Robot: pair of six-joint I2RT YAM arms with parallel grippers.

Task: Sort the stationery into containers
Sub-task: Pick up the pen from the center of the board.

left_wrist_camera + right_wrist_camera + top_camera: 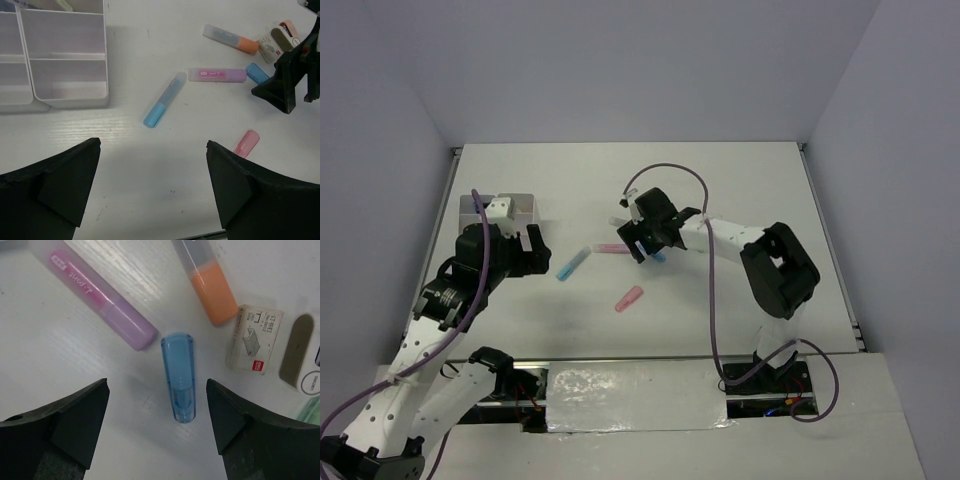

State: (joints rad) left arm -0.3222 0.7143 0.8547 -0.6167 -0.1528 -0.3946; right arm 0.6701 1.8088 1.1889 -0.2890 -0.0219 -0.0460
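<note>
the right claw (156,386) is open, its matte black fingers on either side of a short translucent blue piece (178,377) without touching it. the piece lies flat on the white surface (60,370), its long axis running straight away from the wrist, rounded end far. a frosted pink marker (100,295) lies diagonally just beside it. the left claw (153,145) gapes empty near the white translucent plastic organizer (106,60). a slim pastel blue marker (164,100) slants beyond it.

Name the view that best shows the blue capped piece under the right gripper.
Right wrist: the blue capped piece lies whole and close beneath the right gripper. Left wrist shows it small; top external, a mostly hidden sliver.
</note>
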